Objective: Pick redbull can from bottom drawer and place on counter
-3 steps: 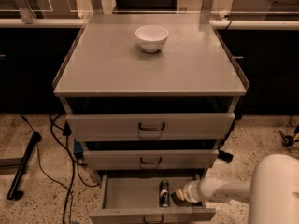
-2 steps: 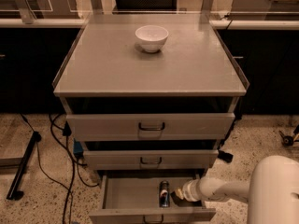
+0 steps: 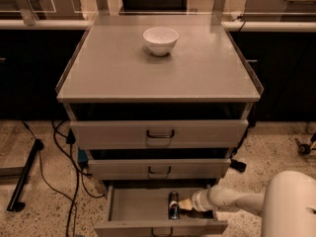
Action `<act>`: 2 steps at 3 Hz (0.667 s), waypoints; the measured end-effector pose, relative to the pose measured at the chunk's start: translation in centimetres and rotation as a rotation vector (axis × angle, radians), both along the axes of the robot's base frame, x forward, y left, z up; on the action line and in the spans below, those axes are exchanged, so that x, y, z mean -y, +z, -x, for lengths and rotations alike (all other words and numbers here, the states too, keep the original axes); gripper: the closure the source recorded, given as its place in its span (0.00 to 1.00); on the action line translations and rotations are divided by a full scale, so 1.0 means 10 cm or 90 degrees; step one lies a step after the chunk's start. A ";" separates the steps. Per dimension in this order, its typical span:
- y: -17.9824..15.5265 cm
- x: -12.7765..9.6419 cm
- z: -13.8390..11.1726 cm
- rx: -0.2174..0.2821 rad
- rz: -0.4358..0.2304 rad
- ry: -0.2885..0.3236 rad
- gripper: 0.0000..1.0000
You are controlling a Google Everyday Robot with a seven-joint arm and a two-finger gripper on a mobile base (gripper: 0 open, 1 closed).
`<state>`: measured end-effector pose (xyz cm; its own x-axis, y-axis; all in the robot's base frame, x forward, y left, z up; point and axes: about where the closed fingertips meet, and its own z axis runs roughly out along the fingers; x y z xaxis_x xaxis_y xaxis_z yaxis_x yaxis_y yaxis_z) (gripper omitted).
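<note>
change: tool [image 3: 183, 204] moved slightly left and down inside bottom drawer [image 3: 138, 204]
redbull can [image 3: 173, 205]: upright, right at tool's tip
grip: none
task: lift pending

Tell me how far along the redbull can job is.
Done: the bottom drawer is pulled open. In hand: the gripper is inside it, right beside the redbull can, which sits on the drawer floor. Left: lifting the can and placing it on the counter, where a white bowl stands.
</note>
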<state>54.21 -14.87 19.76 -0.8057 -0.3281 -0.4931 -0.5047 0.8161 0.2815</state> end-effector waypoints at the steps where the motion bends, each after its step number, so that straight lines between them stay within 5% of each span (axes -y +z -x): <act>1: -0.11 -0.02 -0.05 -0.009 -0.016 -0.009 0.44; 2: -0.24 -0.04 -0.08 -0.024 -0.031 -0.017 0.31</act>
<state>55.03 -14.48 17.38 -0.8325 -0.2826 -0.4766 -0.4709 0.8141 0.3398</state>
